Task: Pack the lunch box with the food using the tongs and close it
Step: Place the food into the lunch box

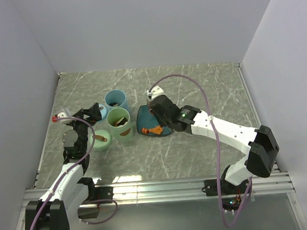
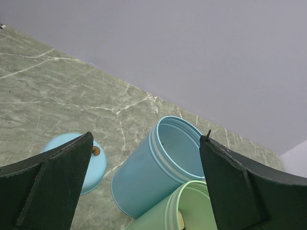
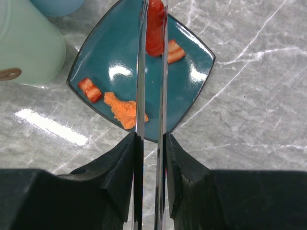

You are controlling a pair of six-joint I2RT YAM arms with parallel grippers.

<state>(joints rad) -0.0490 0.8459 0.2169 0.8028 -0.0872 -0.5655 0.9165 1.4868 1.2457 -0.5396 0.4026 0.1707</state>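
My right gripper (image 3: 151, 136) is shut on the silver tongs (image 3: 140, 72), whose two arms run out over the teal plate (image 3: 192, 91). A red piece of food (image 3: 155, 26) is pinched between the tong tips at the plate's far side. Two striped red-and-white bits (image 3: 89, 89) (image 3: 175, 51) and an orange chunk (image 3: 125, 109) lie on the plate. The lunch box stands open as a blue tub (image 2: 177, 148) and a green tub (image 2: 192, 211); the green tub (image 1: 121, 125) has food inside. My left gripper (image 2: 147, 135) is open just left of the tubs, with nothing in it.
A blue lid (image 2: 93, 165) with a brown knob lies flat left of the blue tub (image 1: 116, 100). A green lid (image 1: 101, 136) lies in front of it, near my left gripper (image 1: 93, 112). White walls enclose the marble table (image 1: 193, 86) on three sides.
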